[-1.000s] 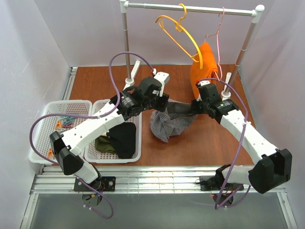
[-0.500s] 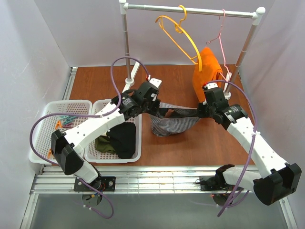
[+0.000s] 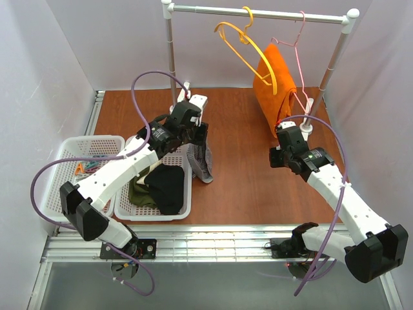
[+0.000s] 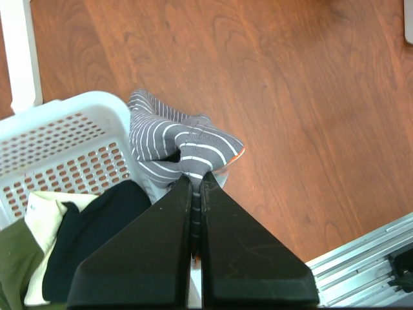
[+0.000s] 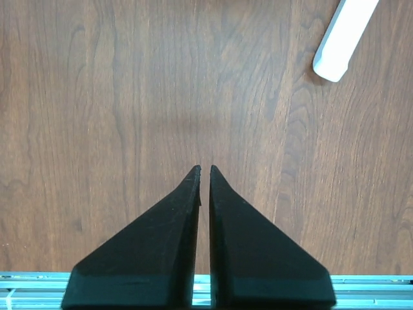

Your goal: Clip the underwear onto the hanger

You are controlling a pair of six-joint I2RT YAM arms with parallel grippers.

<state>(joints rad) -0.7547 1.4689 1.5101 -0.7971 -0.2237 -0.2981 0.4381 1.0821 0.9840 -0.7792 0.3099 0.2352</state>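
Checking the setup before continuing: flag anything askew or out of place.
The underwear dangles bunched from the left hand alone; the right hand is shut on nothing. The hanger hangs tilted, empty.

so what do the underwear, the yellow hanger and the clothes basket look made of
The underwear looks like soft matte knit fabric: it drapes and folds. The hanger is probably smooth plastic, a thin yellow-orange frame. The basket seems moulded white plastic, with a perforated wall.

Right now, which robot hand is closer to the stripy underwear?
Left. The left gripper pinches the underwear itself; the right gripper, shut on nothing, sits over the table well apart from it.
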